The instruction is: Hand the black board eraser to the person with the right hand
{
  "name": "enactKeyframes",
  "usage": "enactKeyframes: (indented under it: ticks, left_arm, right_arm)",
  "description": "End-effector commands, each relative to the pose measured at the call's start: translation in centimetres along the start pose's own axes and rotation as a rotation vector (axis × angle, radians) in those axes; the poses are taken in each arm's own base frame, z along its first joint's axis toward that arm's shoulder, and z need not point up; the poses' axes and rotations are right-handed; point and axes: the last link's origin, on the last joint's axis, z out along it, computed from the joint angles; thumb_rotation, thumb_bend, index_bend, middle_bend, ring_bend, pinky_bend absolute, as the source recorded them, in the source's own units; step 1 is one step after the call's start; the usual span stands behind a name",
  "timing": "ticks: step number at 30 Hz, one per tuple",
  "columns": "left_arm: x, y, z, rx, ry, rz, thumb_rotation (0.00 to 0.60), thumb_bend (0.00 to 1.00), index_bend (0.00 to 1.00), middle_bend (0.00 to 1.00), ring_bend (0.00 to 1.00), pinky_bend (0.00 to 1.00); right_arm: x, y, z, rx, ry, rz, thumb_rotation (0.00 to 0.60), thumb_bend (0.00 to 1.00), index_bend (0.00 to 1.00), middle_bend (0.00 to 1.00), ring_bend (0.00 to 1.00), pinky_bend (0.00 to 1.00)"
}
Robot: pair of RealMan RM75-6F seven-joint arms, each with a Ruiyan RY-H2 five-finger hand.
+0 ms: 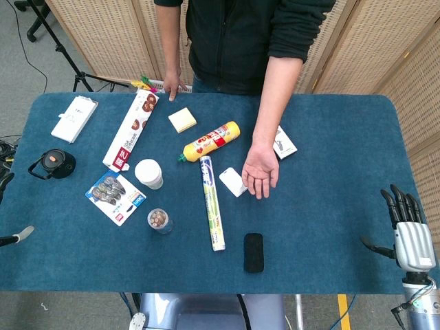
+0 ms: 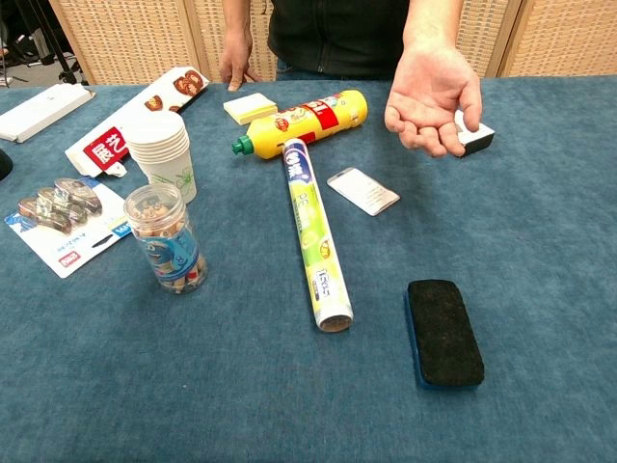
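The worktop (image 1: pixel 330 275) is covered in a deep blue, carpet-like cloth and has rounded far corners. Along the far side stands a row of folding screens (image 1: pixel 103 34) with pale wooden frames and woven, wicker-like tan panels; the chest view shows the same screens (image 2: pixel 125 39) close behind the far edge. The floor (image 1: pixel 20 69) at the far left is grey, with black tripod legs (image 1: pixel 62 51) and a thin black cable (image 1: pixel 24 45) on it. Near the front right, a yellow strip (image 1: pixel 343 313) marks the floor. Light is even and soft.
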Motion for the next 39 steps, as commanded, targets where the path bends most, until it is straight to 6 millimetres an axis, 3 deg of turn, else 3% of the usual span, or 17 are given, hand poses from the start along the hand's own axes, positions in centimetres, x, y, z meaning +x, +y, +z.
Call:
enactKeyframes:
  ticks: [1,7,10,14,19,29,39]
  left_arm:
    - [0.0,-0.1,-0.1,0.001,-0.001,-0.001,0.600,0.00,0.00,0.00,0.00,0.00]
    - [0.0,-0.1,-0.1,-0.006,-0.007,-0.006,0.600,0.00,0.00,0.00,0.00,0.00]
    - [-0.1,-0.1,0.1,-0.006,-0.012,-0.001,0.600,0.00,0.00,0.00,0.00,0.00]
    - [-0.4,-0.1,0.4,-0.003,-0.020,0.010,0.600,0.00,0.00,0.00,0.00,0.00]
    - [-0.4,0.0,0.5,0.002,-0.016,0.014,0.600,0.00,0.00,0.00,0.00,0.00]
    - [-0.7,0.0,0.6,0.008,-0.026,0.022,0.600,0.00,0.00,0.00,0.00,0.00]
    - [-0.9,0.0,0.8,0.009,-0.033,0.027,0.600,0.00,0.00,0.00,0.00,0.00]
  right_arm:
    - [0.0,0.0,0.0,0.002,-0.009,0.002,0.600,0.00,0.00,0.00,0.00,0.00]
    - [-0.7,-0.1,-0.6,0.089,-0.149,0.094,0.600,0.00,0.01,0.00,0.00,0.00]
    - [-1.3,0.2,-1.5,0.222,-0.263,0.111,0.600,0.00,0.10,0.00,0.00,0.00]
    - [-2.0,0.6,-1.9,0.464,-0.390,-0.020,0.600,0.00,0.20,0.04,0.00,0.00]
    - [-3.0,-0.4,-1.5,0.689,-0.482,-0.133,0.600,0.00,0.22,0.06,0.00,0.00]
    - [-5.8,-5.6,1.4,1.005,-0.431,-0.349,0.600,0.00,0.22,0.06,0.00,0.00]
    - [-8.4,-8.8,3.4,1.119,-0.379,-0.515,0.600,0.00,0.22,0.01,0.00,0.00]
